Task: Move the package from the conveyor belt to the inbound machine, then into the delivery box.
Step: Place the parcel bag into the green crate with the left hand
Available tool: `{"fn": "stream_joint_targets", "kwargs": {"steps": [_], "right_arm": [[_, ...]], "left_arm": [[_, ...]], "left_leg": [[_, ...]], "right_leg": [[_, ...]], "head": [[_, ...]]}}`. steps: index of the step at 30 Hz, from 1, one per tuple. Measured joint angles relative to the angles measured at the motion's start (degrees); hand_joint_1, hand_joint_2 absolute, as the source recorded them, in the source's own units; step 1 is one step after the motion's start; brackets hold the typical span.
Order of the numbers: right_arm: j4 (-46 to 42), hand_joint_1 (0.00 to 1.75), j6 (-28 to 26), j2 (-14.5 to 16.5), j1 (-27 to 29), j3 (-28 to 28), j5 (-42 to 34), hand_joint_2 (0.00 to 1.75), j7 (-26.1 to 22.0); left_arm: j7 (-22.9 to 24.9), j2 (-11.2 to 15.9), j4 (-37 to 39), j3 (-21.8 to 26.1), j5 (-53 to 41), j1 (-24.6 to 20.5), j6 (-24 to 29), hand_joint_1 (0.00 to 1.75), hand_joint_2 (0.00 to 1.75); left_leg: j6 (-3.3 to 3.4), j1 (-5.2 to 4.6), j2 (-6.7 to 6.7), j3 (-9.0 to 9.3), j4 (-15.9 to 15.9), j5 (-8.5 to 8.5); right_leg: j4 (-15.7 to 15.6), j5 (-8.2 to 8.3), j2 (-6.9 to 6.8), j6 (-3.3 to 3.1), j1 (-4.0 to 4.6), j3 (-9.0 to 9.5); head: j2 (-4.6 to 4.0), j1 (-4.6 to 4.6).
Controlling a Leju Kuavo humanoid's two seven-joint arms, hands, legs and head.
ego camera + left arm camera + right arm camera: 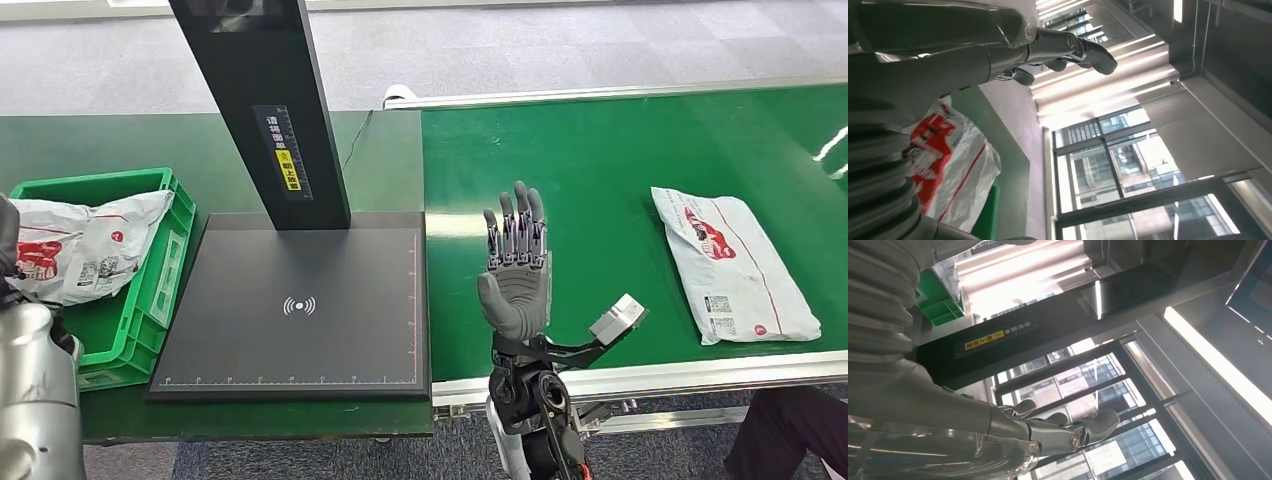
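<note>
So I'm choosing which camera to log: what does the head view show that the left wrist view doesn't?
Head view alone: the conveyor belt with a white package lying on it, the black inbound machine and the right hand, raised with fingers apart. Left wrist view alone: the left hand, empty, plus ceiling lights and windows. Both: the red-printed bag resting in the green box.

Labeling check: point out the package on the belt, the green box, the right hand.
package on the belt (733,263), head view, middle of the white bag.
green box (180,205), head view, right rim.
right hand (517,285), head view, palm.
</note>
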Motion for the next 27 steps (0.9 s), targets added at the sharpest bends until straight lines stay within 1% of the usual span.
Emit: {"fn": "stream_joint_targets", "kwargs": {"steps": [2,4,8,10,12,13,15,17,19,21,23,27], "right_arm": [[0.13,0.0,-0.17,0.0,-0.03,-0.03,-0.16,1.75,0.0],[0.26,0.0,-0.18,0.0,-0.08,-0.03,-0.2,1.75,0.0],[0.37,0.0,-0.25,0.0,-0.16,-0.06,-0.21,1.75,-0.01],[0.36,0.0,-0.43,0.0,-0.19,-0.11,-0.16,1.75,0.03],[0.22,0.0,-1.17,-0.01,-0.08,-0.22,0.12,1.75,0.15],[0.03,0.0,-2.05,-0.02,0.11,-0.31,0.69,1.75,0.09],[-0.7,0.0,-5.11,-0.04,0.89,-0.46,3.38,1.75,-0.36],[-1.72,0.0,-9.65,-0.04,2.06,-0.44,8.16,0.87,-0.77],[-2.39,0.0,-13.78,-0.04,3.18,-0.04,13.5,0.87,-0.62],[-2.42,0.0,-16.68,-0.02,3.84,0.78,18.35,1.75,-0.12],[-1.98,0.0,-19.03,0.1,4.07,1.91,22.68,1.75,0.83],[-0.24,0.0,-21.88,0.37,5.0,4.04,27.7,1.75,2.38]], "left_arm": [[-0.27,-2.09,-6.8,-1.49,1.72,5.21,0.26,0.0,1.75],[-0.36,-3.59,-12.05,-2.84,2.42,9.11,0.57,0.0,1.75],[-0.37,-5.32,-19.35,-5.43,1.99,14.19,0.96,0.0,1.75],[-0.34,-6.64,-23.07,-7.34,1.86,17.0,0.69,0.0,1.75],[-0.35,-8.2,-27.48,-9.6,3.38,20.39,-1.16,0.0,1.75],[-0.36,-9.02,-29.77,-11.0,4.58,22.28,-2.96,0.0,1.75],[-0.38,-10.6,-33.76,-14.17,7.11,26.37,-8.23,0.0,1.75],[-0.37,-12.15,-36.35,-18.33,9.2,30.54,-15.11,0.0,1.75],[-0.22,-13.78,-37.17,-22.93,10.84,34.22,-21.83,0.0,1.75],[0.09,-15.37,-36.29,-26.63,12.49,36.67,-28.11,0.0,1.75],[0.49,-16.83,-33.98,-29.13,12.72,37.93,-32.62,0.0,1.75],[1.3,-18.89,-30.01,-31.24,9.4,39.8,-35.66,0.0,1.75]], "left_leg": [[0.0,-0.02,0.0,-0.04,0.0,-0.01],[0.01,-0.02,-0.01,-0.09,0.0,-0.02],[0.01,-0.02,-0.02,-0.1,0.0,-0.02],[0.01,-0.02,-0.02,-0.09,0.0,-0.02],[0.01,-0.02,-0.01,-0.07,0.0,-0.02],[0.01,-0.02,-0.01,-0.07,0.0,-0.03],[0.03,-0.03,-0.04,-0.07,0.0,-0.06],[0.06,-0.04,-0.06,-0.1,0.0,-0.11],[0.09,-0.04,-0.04,-0.13,0.0,-0.17],[0.11,-0.05,-0.03,-0.14,0.0,-0.2],[0.11,-0.05,-0.05,-0.15,-0.01,-0.21],[0.1,-0.03,-0.04,-0.14,-0.01,-0.2]], "right_leg": [[-0.01,-0.01,0.0,0.0,0.0,-0.02],[-0.03,-0.01,-0.01,0.01,0.01,-0.05],[-0.05,-0.01,-0.01,0.01,0.0,-0.06],[-0.05,0.0,-0.01,0.01,0.0,-0.05],[-0.05,0.0,0.0,0.01,0.0,-0.05],[-0.06,0.0,0.0,0.01,0.0,-0.06],[-0.08,-0.02,-0.01,0.03,0.0,-0.06],[-0.1,-0.04,-0.03,0.05,-0.01,-0.06],[-0.11,-0.05,-0.01,0.06,-0.02,-0.06],[-0.12,-0.05,-0.01,0.06,-0.03,-0.07],[-0.13,-0.05,-0.01,0.06,-0.03,-0.06],[-0.12,-0.05,-0.01,0.06,-0.01,-0.06]], "head": [[0.01,0.01],[0.01,0.01],[0.0,0.0],[0.0,0.01],[0.01,0.0],[0.01,0.0],[0.01,0.0],[0.01,-0.01],[0.02,-0.01],[0.01,0.0],[0.0,0.01],[0.0,-0.02]]}}
